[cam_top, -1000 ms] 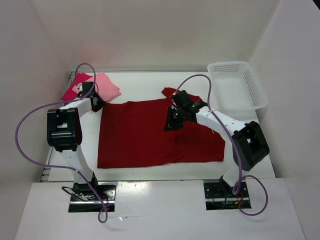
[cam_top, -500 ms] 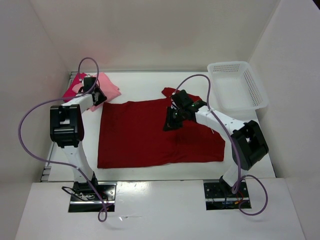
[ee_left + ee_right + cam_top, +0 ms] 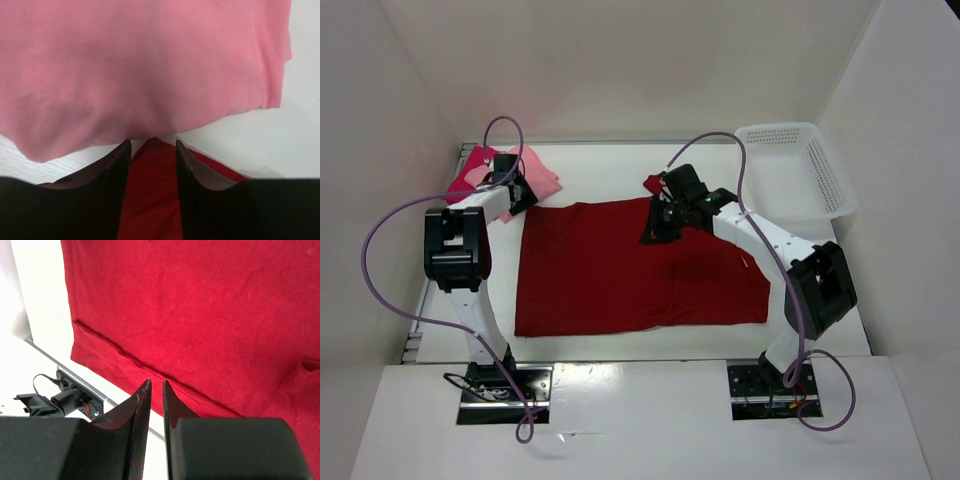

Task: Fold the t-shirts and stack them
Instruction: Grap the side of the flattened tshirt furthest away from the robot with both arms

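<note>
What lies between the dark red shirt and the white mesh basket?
Nothing rests there. The top view shows only bare table between the dark red shirt and the basket, and the right arm crosses above that stretch.

dark red t-shirt (image 3: 610,275): 1 | light pink t-shirt (image 3: 542,174): 1 | crimson-pink t-shirt (image 3: 470,160): 1 | basket (image 3: 835,180): 1

The white desk (image 3: 610,165) carries a large dark red t-shirt (image 3: 600,270) spread flat across its middle, with one sleeve bunched at the far edge. In the far left corner lies a folded light pink t-shirt (image 3: 544,176), its near edge just beside the dark red one's corner. A crimson-pink t-shirt (image 3: 470,166) touches its left side. A white mesh basket (image 3: 837,190) stands in the far right corner, apart from the cloth.
</note>
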`<action>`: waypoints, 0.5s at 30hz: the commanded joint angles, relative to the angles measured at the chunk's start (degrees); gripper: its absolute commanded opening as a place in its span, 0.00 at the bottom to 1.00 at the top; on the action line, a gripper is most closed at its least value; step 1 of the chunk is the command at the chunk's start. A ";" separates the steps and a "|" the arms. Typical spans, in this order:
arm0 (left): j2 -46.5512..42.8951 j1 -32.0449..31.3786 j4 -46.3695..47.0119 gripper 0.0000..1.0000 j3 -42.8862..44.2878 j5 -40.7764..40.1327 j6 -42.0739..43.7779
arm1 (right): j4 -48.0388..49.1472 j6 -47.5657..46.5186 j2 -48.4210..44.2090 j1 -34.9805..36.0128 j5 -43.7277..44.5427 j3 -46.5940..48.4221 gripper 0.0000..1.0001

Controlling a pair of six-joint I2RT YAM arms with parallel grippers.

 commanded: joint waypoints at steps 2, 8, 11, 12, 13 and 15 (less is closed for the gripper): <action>-0.81 0.19 -1.30 0.49 -0.32 -2.72 -0.76 | -0.06 -0.57 -0.48 -0.39 0.31 1.67 0.20; 3.84 0.19 -5.61 0.45 4.94 0.09 0.64 | -0.59 -1.10 -1.53 -1.00 0.31 1.66 0.21; 6.13 0.19 -7.55 0.42 6.54 1.42 0.65 | -0.59 -1.10 -1.53 -1.53 -0.21 2.80 0.21; 6.14 0.19 -7.55 0.42 6.54 1.42 0.65 | -0.59 -1.10 -1.53 -2.14 -0.21 2.80 0.21; 5.44 0.19 -6.77 0.42 5.93 1.42 0.65 | -0.59 -1.10 -1.53 -2.66 -0.21 2.80 0.21; 5.43 0.19 -6.76 0.36 5.92 1.42 0.65 | -0.59 -1.63 -2.06 -2.67 -0.73 3.33 0.21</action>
